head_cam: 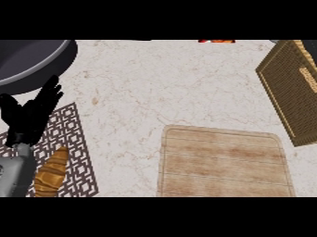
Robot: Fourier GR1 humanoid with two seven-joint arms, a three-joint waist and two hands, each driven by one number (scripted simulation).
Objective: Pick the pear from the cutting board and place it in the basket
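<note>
Can't spot the pear anywhere: none on the cutting board (223, 162), none visible in the wicker basket (294, 92). Right hand is only partly in view, so no telling if it has the fruit.

My read: the basket sits just up-right of the board, so this is a right-hand job. Come in over the near rim and get low inside before letting go, since a pear rolls.

Left hand (26, 115) is at the left edge over the patterned mat (69, 134), forearm coming up from the lower corner. Fingers straight and spread, pointing up toward the dark bowl (24, 65), holding nothing. Resting. Croissant (52, 173) lies just beside its wrist.
</note>
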